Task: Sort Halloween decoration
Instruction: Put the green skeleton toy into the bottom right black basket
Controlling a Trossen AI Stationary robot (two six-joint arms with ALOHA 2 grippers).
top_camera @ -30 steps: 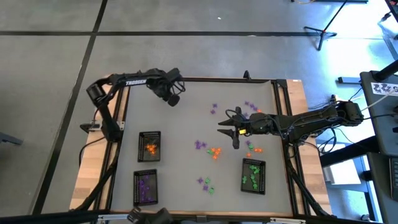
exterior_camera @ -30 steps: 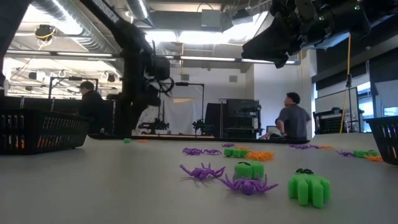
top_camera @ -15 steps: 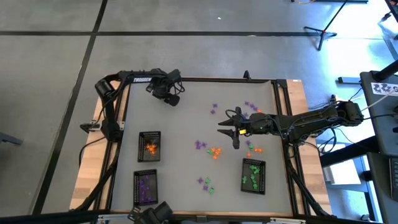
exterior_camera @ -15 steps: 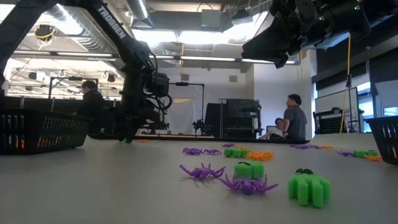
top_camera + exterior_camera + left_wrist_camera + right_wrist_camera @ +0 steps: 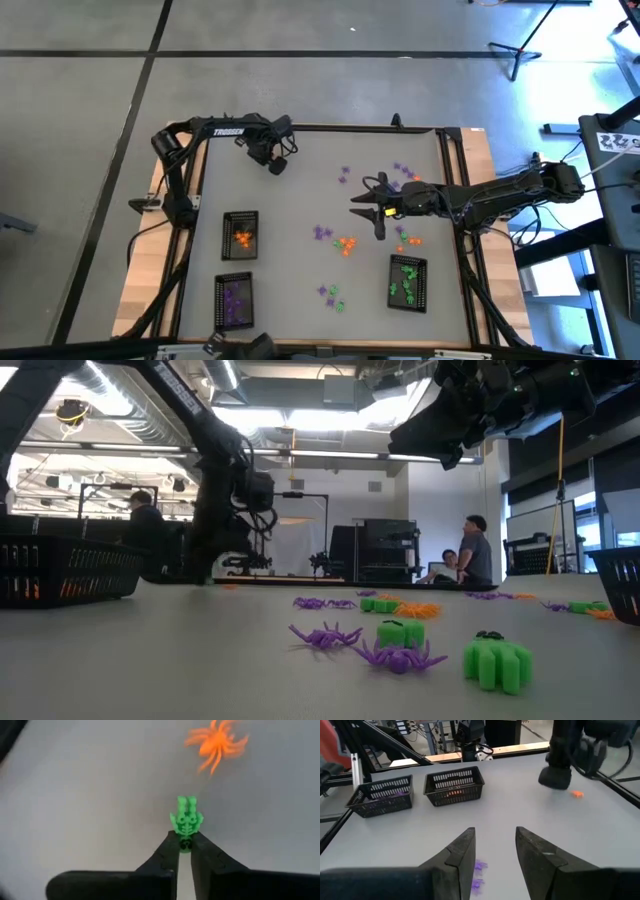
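- We find our left tool [image 5: 184, 846] down at the far left corner of the bench [image 5: 300, 250], its fingers pinched shut on the head of a small green trinket [image 5: 186, 818].
- The green trinket stands out straight ahead of the fingertips, its long axis in line with them, so the hold is only on its near end.
- An orange spider [image 5: 216, 745] lies on the bench just beyond it, apart from the tool.
- The tray with green pieces [image 5: 407, 282] sits at the near right, well away from our left tool across the bench; the orange tray [image 5: 240, 235] and purple tray [image 5: 234, 299] lie much nearer on its own side.
- Our right tool [image 5: 494, 847] hovers over the middle of the bench with its fingers apart and nothing between them, far closer to the green tray, so we judge the carry crosses towards its side.
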